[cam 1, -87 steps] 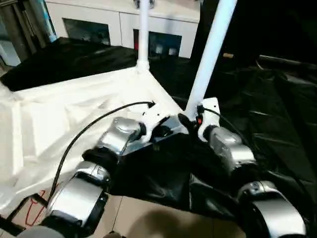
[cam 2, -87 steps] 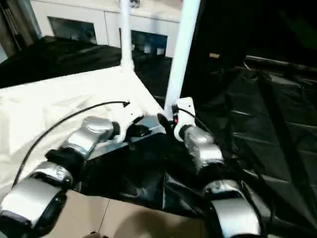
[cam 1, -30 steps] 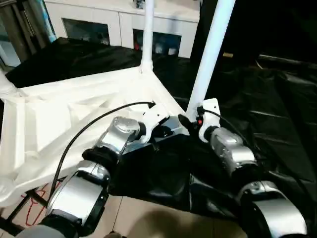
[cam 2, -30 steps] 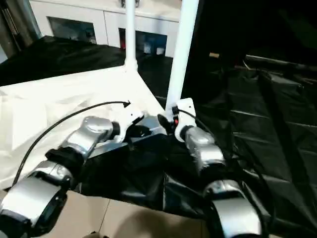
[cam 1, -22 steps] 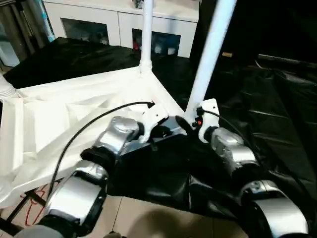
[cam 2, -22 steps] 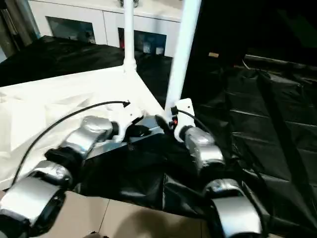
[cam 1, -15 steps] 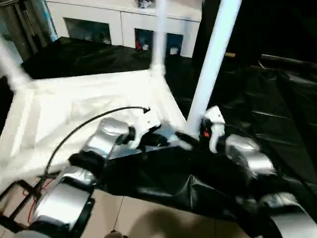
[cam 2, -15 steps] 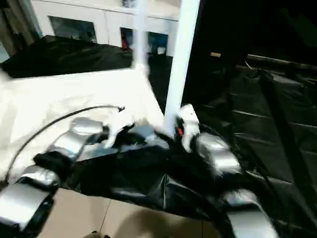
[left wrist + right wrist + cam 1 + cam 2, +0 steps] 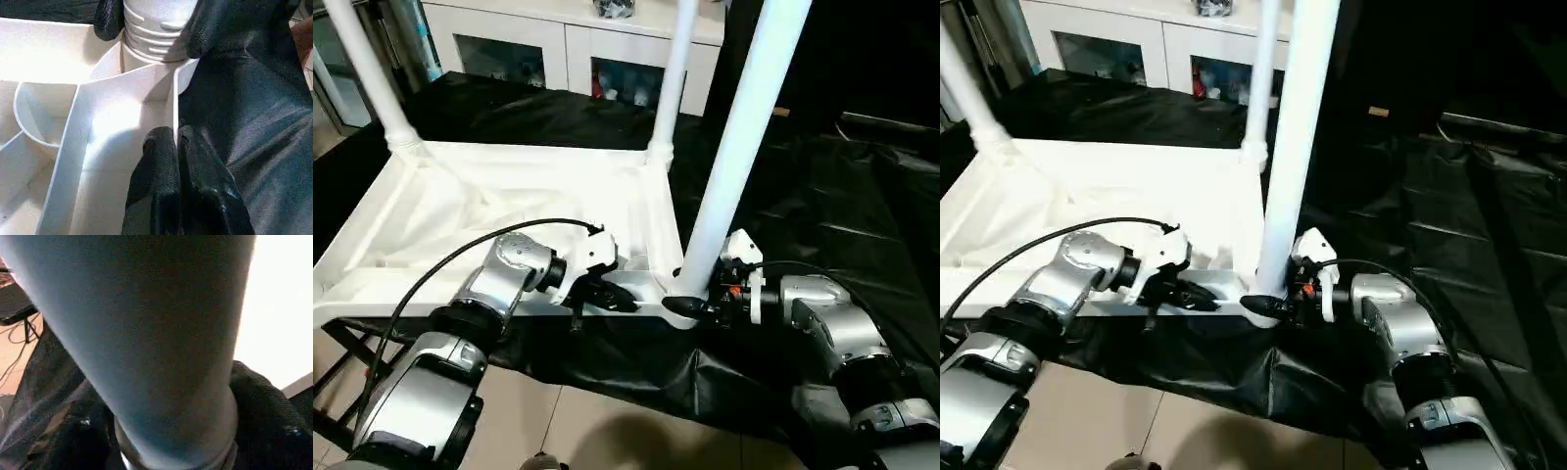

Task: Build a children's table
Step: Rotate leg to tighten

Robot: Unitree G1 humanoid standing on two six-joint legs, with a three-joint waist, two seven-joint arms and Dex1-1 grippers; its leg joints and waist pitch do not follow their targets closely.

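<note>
Pinching the near rim of your upturned children's table (image 9: 519, 196), your left gripper (image 9: 177, 142) is closed; your right gripper (image 9: 690, 307) straddles the near-corner leg (image 9: 734, 147).

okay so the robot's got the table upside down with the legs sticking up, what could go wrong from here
The right gripper has its fingers around the base of the near leg. That leg stands tall; if it is not fully seated in its corner socket, a sideways pull might tip it out.

The left gripper is pinched on the thin near rim of the table top. The hold looks small and might slip.

The top lies on loose black sheeting, so it may slide.
</note>
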